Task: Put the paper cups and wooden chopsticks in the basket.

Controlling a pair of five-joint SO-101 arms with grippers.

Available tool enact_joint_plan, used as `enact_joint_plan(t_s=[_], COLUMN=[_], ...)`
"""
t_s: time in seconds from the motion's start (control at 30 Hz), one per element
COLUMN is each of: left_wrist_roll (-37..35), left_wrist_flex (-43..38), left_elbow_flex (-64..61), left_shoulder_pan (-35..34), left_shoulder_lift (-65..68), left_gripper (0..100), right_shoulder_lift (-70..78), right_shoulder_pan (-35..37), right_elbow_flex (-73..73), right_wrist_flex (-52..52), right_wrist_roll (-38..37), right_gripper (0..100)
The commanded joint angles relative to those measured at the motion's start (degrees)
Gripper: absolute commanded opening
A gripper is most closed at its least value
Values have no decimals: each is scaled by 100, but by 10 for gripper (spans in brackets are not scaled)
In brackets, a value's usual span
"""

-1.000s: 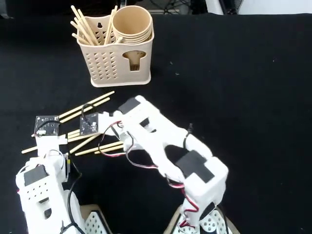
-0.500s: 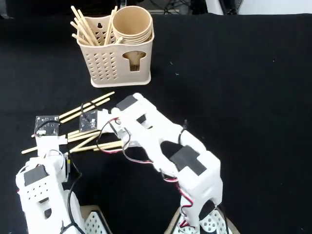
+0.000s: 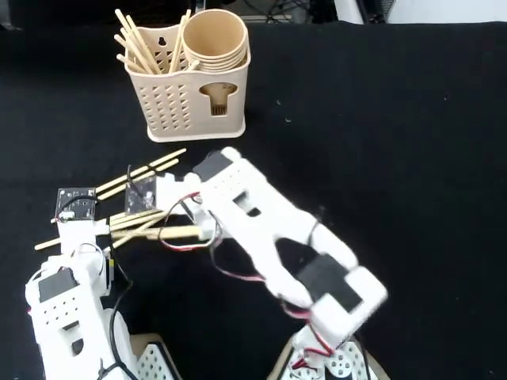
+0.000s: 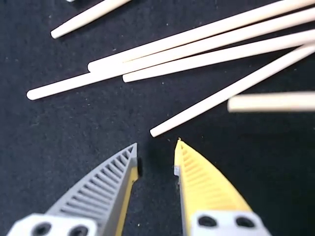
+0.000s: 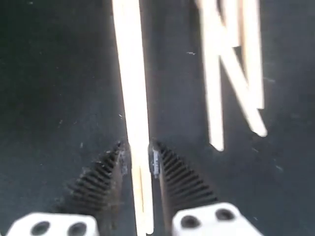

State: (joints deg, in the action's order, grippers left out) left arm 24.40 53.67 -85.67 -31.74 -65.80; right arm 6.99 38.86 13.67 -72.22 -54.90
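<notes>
The right end effector (image 5: 137,160) grips two chopsticks (image 5: 132,73) between its fingers, at 8 o'clock on the surface (image 3: 396,158). The left end effector (image 4: 156,147) sits narrowly open, holding nothing, just beside the loose chopsticks (image 4: 197,44). The basket (image 3: 182,111), at 11 o'clock, holds the cups (image 3: 215,39).

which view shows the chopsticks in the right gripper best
The right wrist view: the chopsticks sit clamped in the right gripper. The high view shows one end poking out beside the arm. In the left wrist view I cannot tell which sticks they are.
</notes>
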Motion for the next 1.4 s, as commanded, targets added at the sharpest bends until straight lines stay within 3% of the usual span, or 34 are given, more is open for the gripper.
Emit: enact_joint_plan(t_s=[0.0, 0.17, 0.27, 0.47, 0.53, 0.67, 0.83, 1.0, 1.17, 1.37], left_wrist_roll=[62, 62, 62, 62, 62, 62, 62, 62, 62, 62], left_wrist_flex=[-97, -97, -97, -97, -97, -97, -97, -97, -97, -97], left_elbow_flex=[13, 13, 13, 13, 13, 13, 13, 13, 13, 13], left_shoulder_pan=[-31, -31, -31, -31, -31, -31, -31, -31, -31, -31], left_shoulder_lift=[-79, -79, -79, -79, -79, -79, -79, -79, -79, -79], left_gripper=[134, 134, 134, 134, 134, 134, 134, 134, 134, 134], right_shoulder_lift=[-1174, -2141, -2598, -3143, -3196, -3178, -3029, -2774, -2554, -2220], right_shoulder_pan=[18, -343, -668, -730, -642, -624, -659, -677, -563, 202], right_elbow_flex=[-13, -75, -101, -84, -101, -66, 505, 1947, 3231, 3459], right_wrist_flex=[-176, -167, 404, 2295, 2840, 3121, 2136, 1512, 1943, 2057], right_wrist_roll=[193, 246, 615, 2848, 3200, 3200, 3112, 2347, 1600, 1556], right_gripper=[12, 12, 12, 12, 12, 12, 12, 12, 12, 43])
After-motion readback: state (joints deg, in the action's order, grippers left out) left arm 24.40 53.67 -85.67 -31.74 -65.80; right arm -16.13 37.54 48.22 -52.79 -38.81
